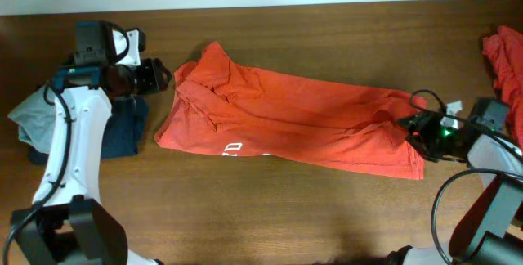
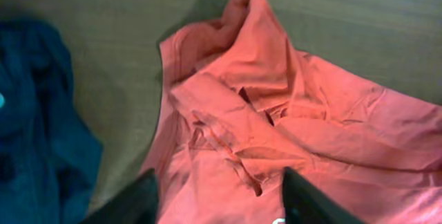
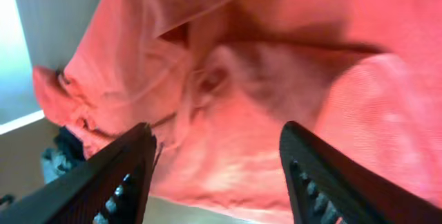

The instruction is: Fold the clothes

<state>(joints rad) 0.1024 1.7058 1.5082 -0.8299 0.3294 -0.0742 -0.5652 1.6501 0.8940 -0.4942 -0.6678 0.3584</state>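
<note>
Shirt (image 1: 294,122), orange-red, lies stretched across the middle of the desk (image 1: 286,216). I see my left gripper (image 1: 163,77) just off its rumpled left end, fingers apart and holding nothing. My right gripper (image 1: 407,128) sits over the opposite end, likewise spread. A navy garment (image 1: 127,130) lies near the left edge.

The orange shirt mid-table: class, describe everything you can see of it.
The shirt is soft orange-red fabric, lying wrinkled across the wooden table as a long band, apparently folded lengthwise. Its left end is bunched; white print peeks out at the near edge. The left gripper and right gripper, both open, sit at its two ends; contact is unclear.
</note>
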